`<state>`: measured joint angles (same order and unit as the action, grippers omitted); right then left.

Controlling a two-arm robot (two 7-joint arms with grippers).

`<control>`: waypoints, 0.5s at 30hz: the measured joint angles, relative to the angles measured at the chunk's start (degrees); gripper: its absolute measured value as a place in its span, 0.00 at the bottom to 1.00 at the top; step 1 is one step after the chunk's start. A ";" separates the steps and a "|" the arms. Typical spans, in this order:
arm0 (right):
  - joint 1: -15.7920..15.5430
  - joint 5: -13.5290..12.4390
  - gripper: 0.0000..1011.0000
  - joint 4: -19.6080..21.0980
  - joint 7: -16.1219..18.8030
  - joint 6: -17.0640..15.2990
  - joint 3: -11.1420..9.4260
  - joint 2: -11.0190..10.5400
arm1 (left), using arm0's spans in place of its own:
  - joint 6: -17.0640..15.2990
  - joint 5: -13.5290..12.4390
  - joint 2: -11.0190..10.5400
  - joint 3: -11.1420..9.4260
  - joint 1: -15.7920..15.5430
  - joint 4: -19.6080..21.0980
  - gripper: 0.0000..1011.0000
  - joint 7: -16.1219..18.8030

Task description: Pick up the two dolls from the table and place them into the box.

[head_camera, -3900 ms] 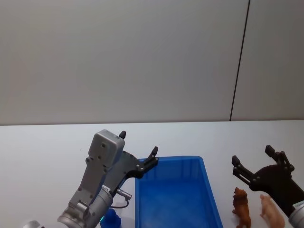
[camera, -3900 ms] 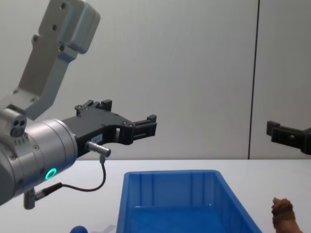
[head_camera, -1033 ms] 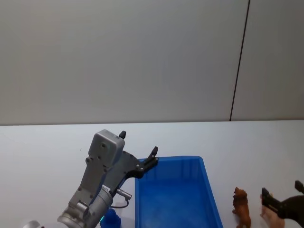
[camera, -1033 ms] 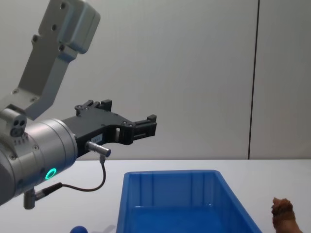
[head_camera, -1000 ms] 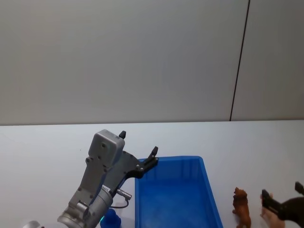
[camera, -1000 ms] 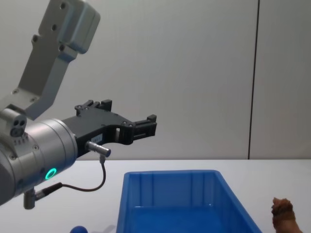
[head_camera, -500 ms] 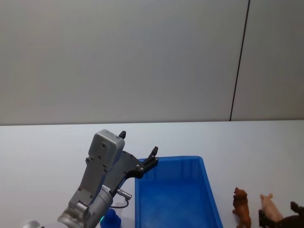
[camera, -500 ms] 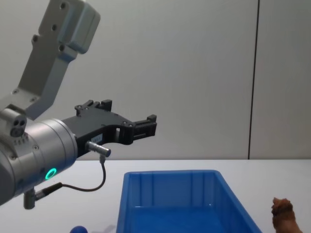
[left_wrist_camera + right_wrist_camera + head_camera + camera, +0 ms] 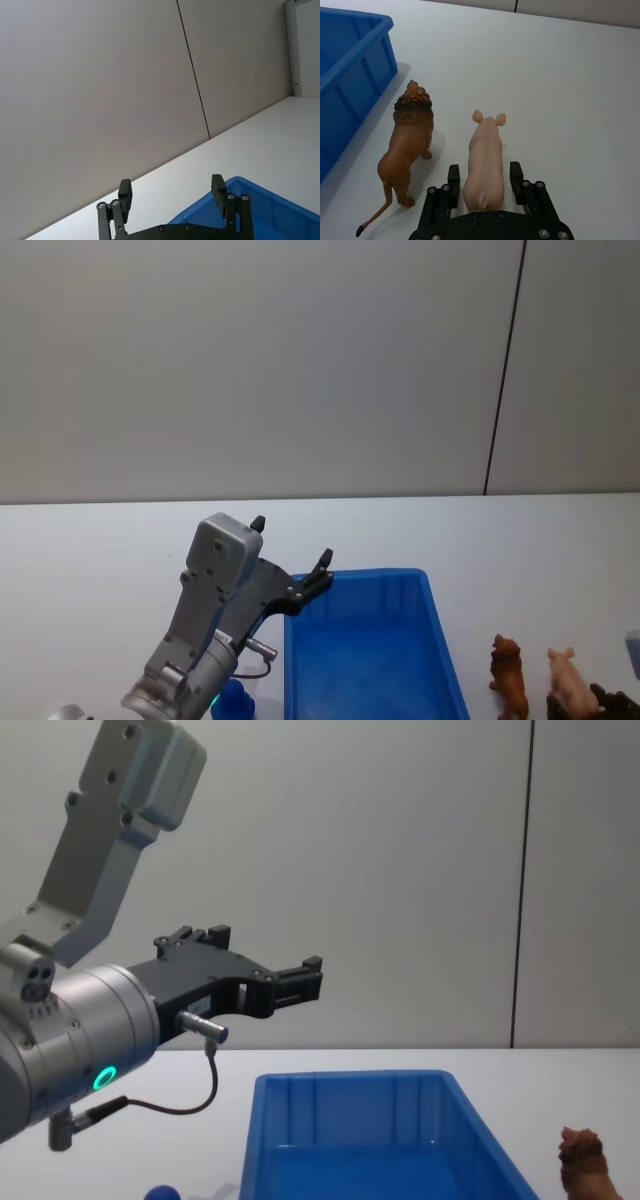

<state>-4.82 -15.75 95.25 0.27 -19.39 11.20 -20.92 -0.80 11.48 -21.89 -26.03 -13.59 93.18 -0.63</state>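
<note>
The brown lion doll [image 9: 411, 145] stands on the table just right of the blue box [image 9: 372, 650], and it also shows at the chest view's lower right [image 9: 583, 1162]. The blue lumpy doll [image 9: 237, 701] lies left of the box, under my left arm. My right gripper [image 9: 485, 180] is open and low over the table. Its fingers straddle the rear of a pink pig figure [image 9: 485, 159] that stands beside the lion, and they do not press it. My left gripper [image 9: 292, 542] hangs open above the box's far left corner, holding nothing.
The white table [image 9: 570, 90] runs bare to the right of and beyond the pig. A grey wall with a dark vertical seam [image 9: 503, 370] stands behind the table. The box's ribbed side wall [image 9: 350, 90] is close to the lion's left.
My right gripper has dropped from above the animals toward the head view's lower right corner and now sits around the pig's rear. The left arm, box and dolls have not moved.
</note>
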 joint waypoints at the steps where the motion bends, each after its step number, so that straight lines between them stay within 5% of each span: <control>1: 0.03 0.08 0.62 -0.12 0.01 0.01 0.03 0.07 | 0.00 0.00 0.00 0.00 0.00 0.00 0.99 0.00; 9: 0.10 0.89 0.38 0.10 0.02 0.85 0.15 0.45 | 0.00 0.00 0.00 0.00 0.00 0.00 0.99 0.00; 15: -0.05 1.33 0.38 1.67 0.01 1.88 0.12 0.50 | 0.00 0.00 0.00 0.00 0.00 0.00 0.99 0.00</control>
<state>-4.87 -14.42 96.92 0.28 -17.51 11.32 -20.42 -0.80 11.48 -21.90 -26.03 -13.59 93.17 -0.63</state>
